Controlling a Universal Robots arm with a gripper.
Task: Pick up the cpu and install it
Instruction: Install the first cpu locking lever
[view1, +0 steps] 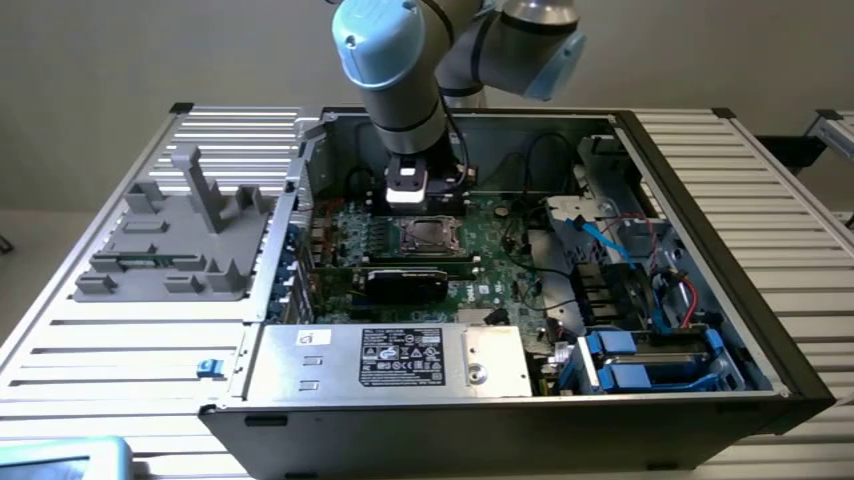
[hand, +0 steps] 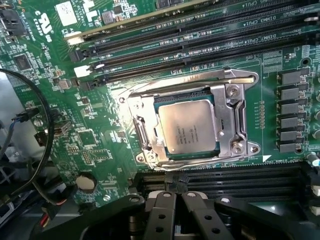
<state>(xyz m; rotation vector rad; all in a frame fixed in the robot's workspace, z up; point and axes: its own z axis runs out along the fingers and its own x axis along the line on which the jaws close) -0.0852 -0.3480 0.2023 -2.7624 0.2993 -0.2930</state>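
The square cpu (hand: 187, 126) has a shiny silver top; it lies flat in its metal socket (hand: 235, 120) on the green board (hand: 100, 140); the black gripper (hand: 174, 200) is closed, holding nothing; its fingertips are in view.

CPU (hand: 189, 126): square chip, silver metal top, thin green edge. Lies flat in the motherboard socket, inside its metal frame.

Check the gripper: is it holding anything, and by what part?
Nothing held. The gripper is shut with no part between its fingers, above the motherboard. The cpu sits in its socket frame, apart from the fingers.
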